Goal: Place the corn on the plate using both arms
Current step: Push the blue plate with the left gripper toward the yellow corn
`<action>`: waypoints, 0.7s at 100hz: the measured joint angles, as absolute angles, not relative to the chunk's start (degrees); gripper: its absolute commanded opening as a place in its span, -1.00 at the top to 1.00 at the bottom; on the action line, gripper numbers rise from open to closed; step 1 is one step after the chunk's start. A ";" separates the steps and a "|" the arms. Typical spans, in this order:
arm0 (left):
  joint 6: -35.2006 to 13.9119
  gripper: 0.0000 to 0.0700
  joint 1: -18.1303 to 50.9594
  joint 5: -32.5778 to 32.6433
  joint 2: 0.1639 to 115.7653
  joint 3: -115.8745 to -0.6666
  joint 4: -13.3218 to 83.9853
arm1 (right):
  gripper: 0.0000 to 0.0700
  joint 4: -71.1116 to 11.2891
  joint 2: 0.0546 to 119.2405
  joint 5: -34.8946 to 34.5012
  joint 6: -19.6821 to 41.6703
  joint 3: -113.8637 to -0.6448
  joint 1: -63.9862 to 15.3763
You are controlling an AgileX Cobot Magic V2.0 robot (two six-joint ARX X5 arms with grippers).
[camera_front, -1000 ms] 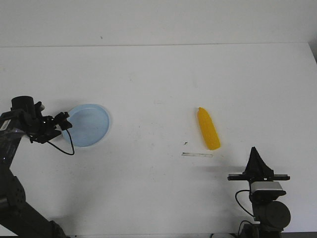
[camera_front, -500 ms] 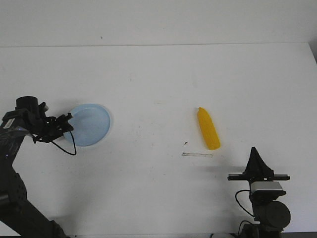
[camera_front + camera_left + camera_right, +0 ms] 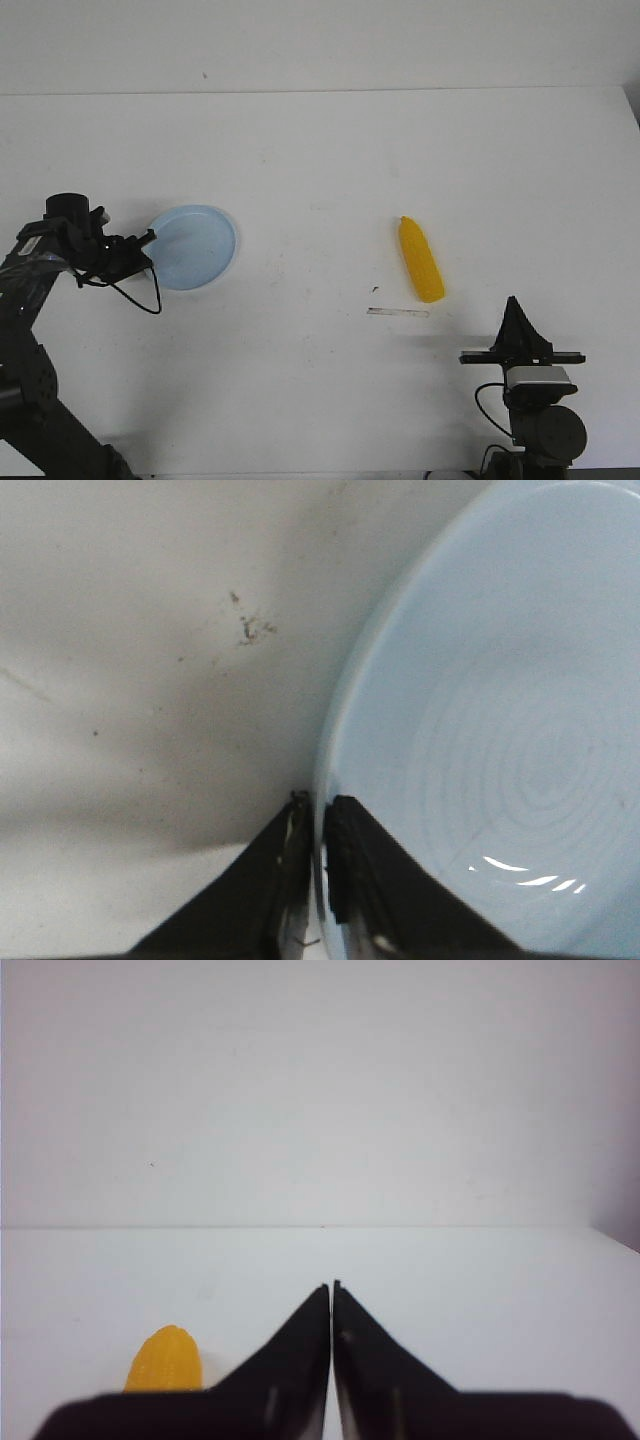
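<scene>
A thin pale strip [image 3: 398, 313] lies on the white tabletop [image 3: 320, 180] just beside the corn [image 3: 421, 261], on the side toward the near edge; nothing stands between the corn and the plate [image 3: 196, 247]. Small dark specks mark the surface near the strip and, in the left wrist view, close to the plate's rim. The pale blue plate holds nothing; it sits toward the left edge, well apart from the yellow corn, which lies right of centre with one end pointing toward the far edge. The left gripper [image 3: 318, 815] is clamped on the plate's rim, one finger inside and one outside. The right gripper [image 3: 331, 1290] has its fingers pressed together, apparently empty, near the tabletop's near right corner. A plain pale wall rises behind the tabletop.
</scene>
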State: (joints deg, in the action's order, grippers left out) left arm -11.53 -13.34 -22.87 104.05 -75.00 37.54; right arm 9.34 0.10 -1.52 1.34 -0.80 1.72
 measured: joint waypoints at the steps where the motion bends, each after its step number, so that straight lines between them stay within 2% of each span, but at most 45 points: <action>1: -11.53 1.00 -13.32 -22.85 104.01 -75.00 37.54 | 0.99 9.34 0.10 -1.52 1.34 -0.80 1.72; 36: -12.95 1.00 -8.34 -22.65 98.15 -75.00 37.89 | 0.99 9.34 0.10 -1.52 1.34 -0.80 1.72; 70: -15.84 1.00 7.68 -22.63 97.65 -75.00 36.14 | 0.99 9.32 0.10 -1.52 1.34 -0.80 1.72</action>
State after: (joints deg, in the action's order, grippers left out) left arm -15.84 7.68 -22.63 97.65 -75.00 36.14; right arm 9.32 0.10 -1.52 1.34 -0.80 1.72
